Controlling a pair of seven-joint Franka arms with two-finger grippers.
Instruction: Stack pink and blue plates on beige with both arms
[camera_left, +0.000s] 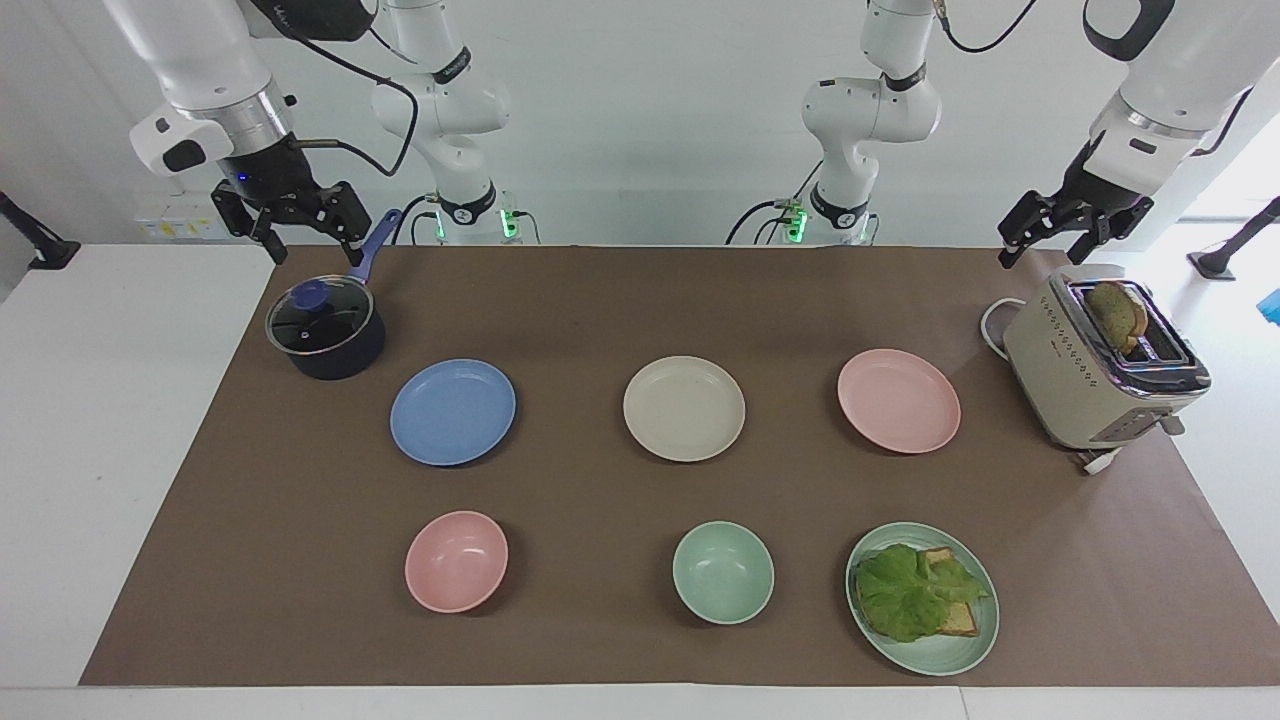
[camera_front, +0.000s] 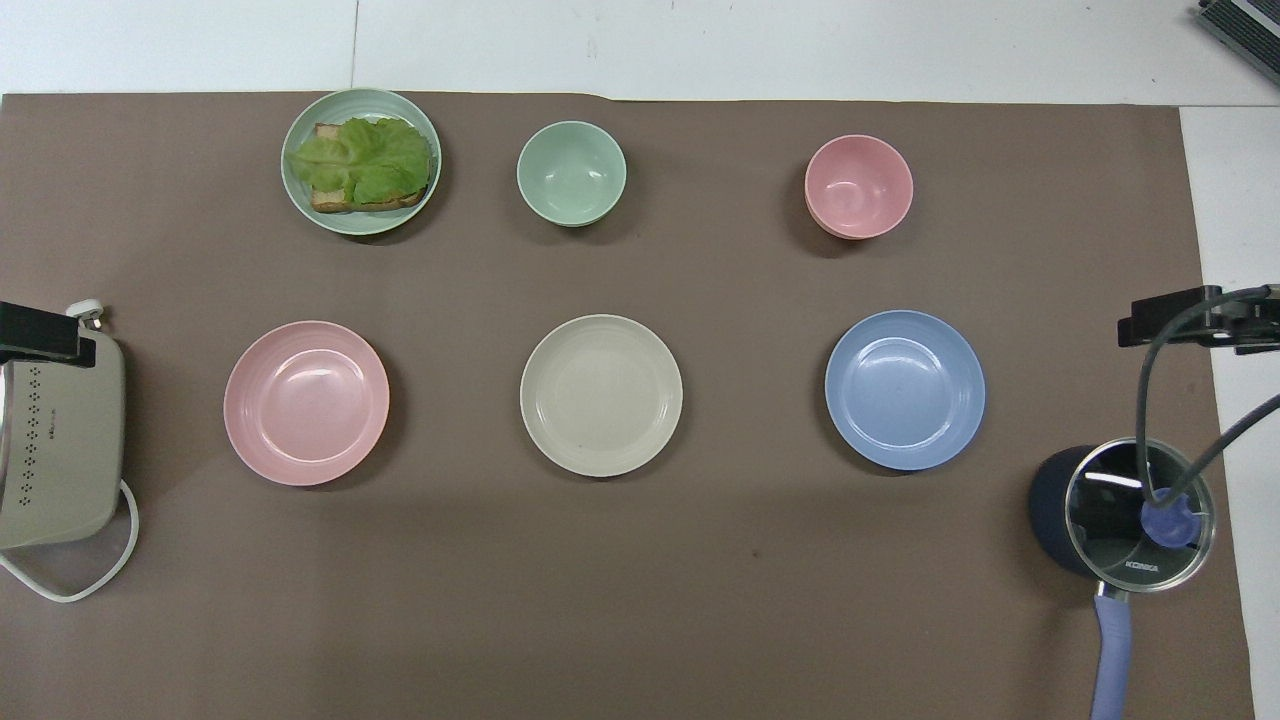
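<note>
- Your left gripper (camera_left: 1045, 240) hangs with its fingers spread wide and nothing between them, up in the air over the toaster (camera_left: 1100, 375) at the left arm's end of the table.
- Your right gripper (camera_left: 312, 240) is likewise spread wide and empty, in the air over the dark blue saucepan (camera_left: 328, 335) at the right arm's end.
- The saucepan wears a glass lid with a blue knob (camera_left: 313, 294); what is under the lid you cannot tell.
- The toaster has a slice of browned toast (camera_left: 1117, 313) standing up out of its slot.
- The three task plates lie in one row across the brown mat (camera_left: 600, 300), apart from one another: the blue plate (camera_left: 453, 411) toward the right arm's end, the beige plate (camera_left: 684, 408) in the middle, the pink plate (camera_left: 898, 400) toward the left arm's end. All three hold nothing, and nothing is stacked yet.
- Farther from the robots sits a second row: a pink bowl (camera_left: 456, 561) and a mint-green bowl (camera_left: 722, 572), both with nothing in them, and a mint-green plate (camera_left: 975, 640) carrying toast with a lettuce leaf (camera_left: 912, 592) laid on top.
</note>
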